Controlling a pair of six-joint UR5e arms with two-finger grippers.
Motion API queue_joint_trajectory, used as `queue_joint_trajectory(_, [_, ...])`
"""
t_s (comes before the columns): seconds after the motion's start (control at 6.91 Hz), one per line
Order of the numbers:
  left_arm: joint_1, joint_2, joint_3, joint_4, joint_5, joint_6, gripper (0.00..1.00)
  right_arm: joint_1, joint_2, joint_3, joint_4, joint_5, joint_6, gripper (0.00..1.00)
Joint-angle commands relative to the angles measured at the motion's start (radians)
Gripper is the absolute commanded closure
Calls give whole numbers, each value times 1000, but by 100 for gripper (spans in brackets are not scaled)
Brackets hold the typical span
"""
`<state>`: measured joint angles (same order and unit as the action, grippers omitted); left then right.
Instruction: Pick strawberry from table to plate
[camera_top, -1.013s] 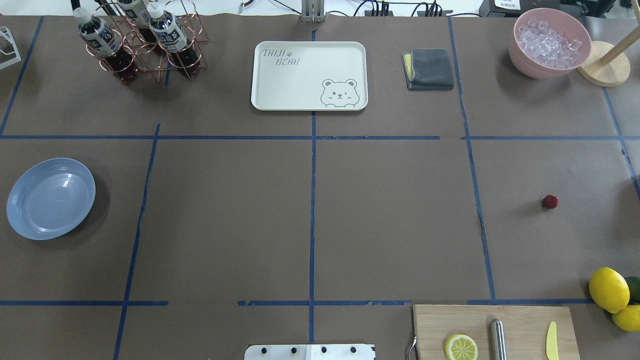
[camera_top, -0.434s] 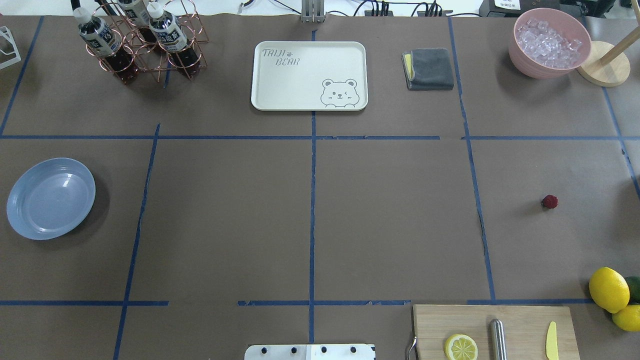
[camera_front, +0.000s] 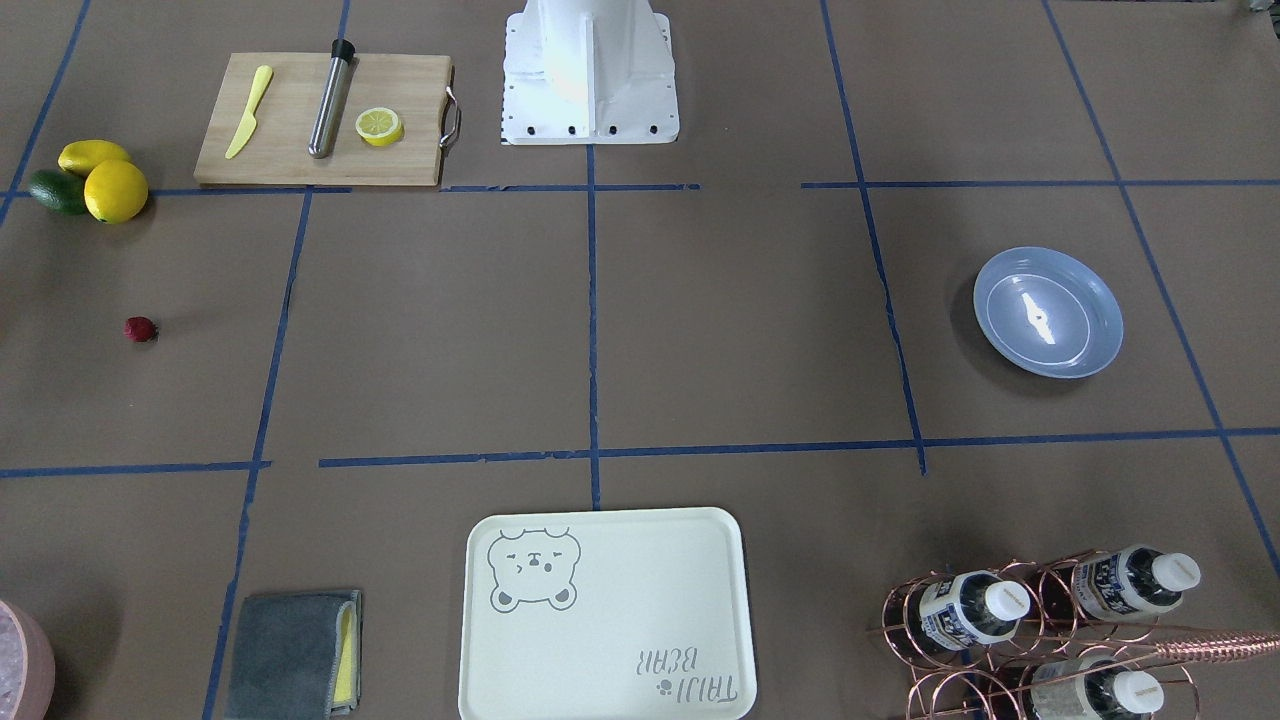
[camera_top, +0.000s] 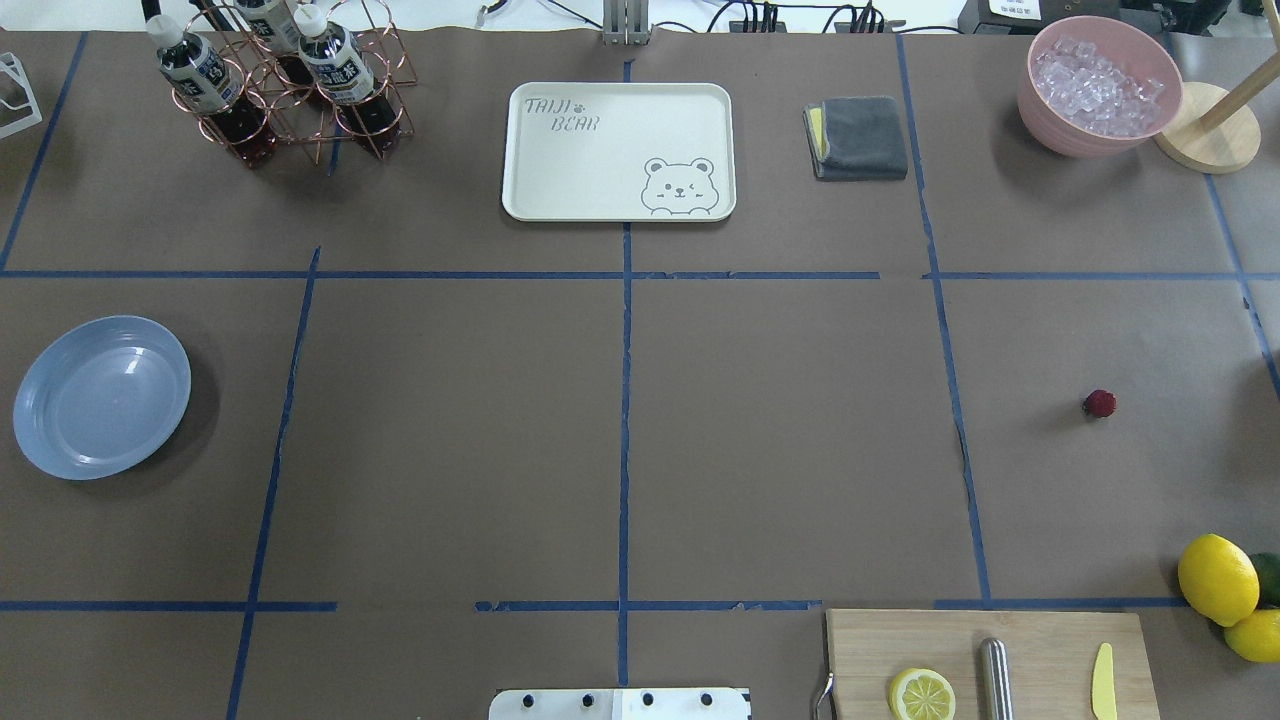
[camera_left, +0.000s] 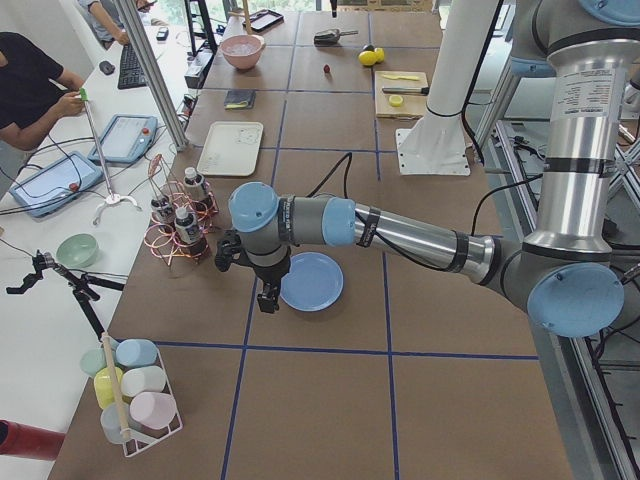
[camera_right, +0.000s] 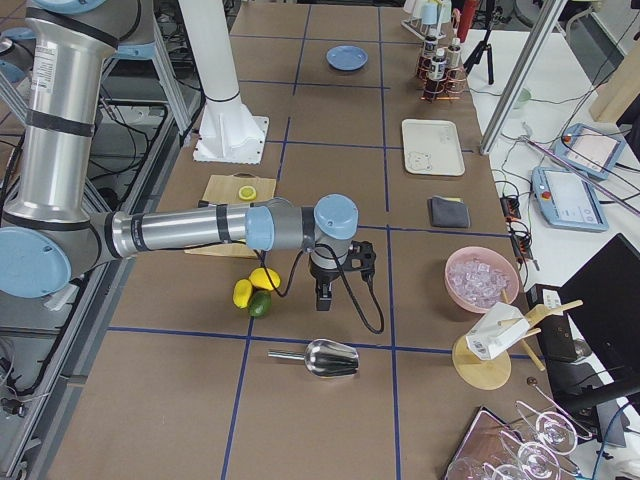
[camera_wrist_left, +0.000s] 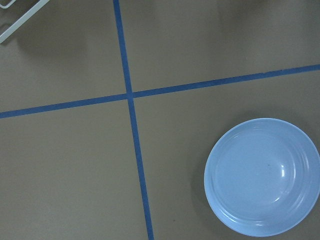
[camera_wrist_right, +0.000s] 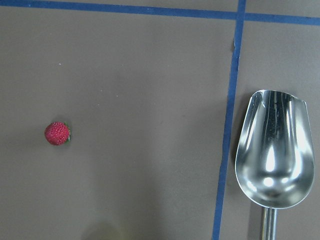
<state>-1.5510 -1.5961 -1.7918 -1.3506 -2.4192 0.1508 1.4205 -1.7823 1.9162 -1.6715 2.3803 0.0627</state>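
1. Strawberry (camera_top: 1099, 403): lies alone on the table (camera_top: 780, 430), on the robot's right side. It sits inside a taped grid cell and touches no tape line.
2. Right gripper (camera_right: 322, 293): hangs over the table with fingers pointing down, near the lemons (camera_top: 1217, 578). It shows only in the right side view, and its fingers are spread. The right wrist view looks straight down on the berry, with a steel scoop (camera_wrist_right: 275, 160) lying across a blue tape line from it.
3. Lemons and avocado (camera_top: 1268, 575): clustered on the table's right side, nearer the robot than the strawberry and apart from it.
4. Plate (camera_top: 100, 397): rests at the table's left side, well apart from the strawberry, with its glossy inside fully exposed.
5. Left gripper (camera_left: 268, 297): hangs fingers-down just beside the plate's rim. It shows only in the left side view, and its fingers are spread.
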Motion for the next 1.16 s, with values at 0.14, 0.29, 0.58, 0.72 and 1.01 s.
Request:
queue_joint_trajectory(0.14, [149,28,55,-204,-9,-14,0,-2,0,0,1,3,0,0])
queue_joint_trajectory(0.29, [173,28,137,-319,-14,-57,0,-2,0,0,1,4,0,0])
queue_joint_trajectory(0.58, [297,28,270,-624,-5,-272,0,-5,0,0,1,10,-1,0])
queue_joint_trajectory(0.72, [354,28,304,-703,27,-321,0,-5,0,0,1,10,-1,0])
queue_joint_trajectory(1.01, [443,28,316,-760,65,-427,0,-6,0,0,3,10,-1,0])
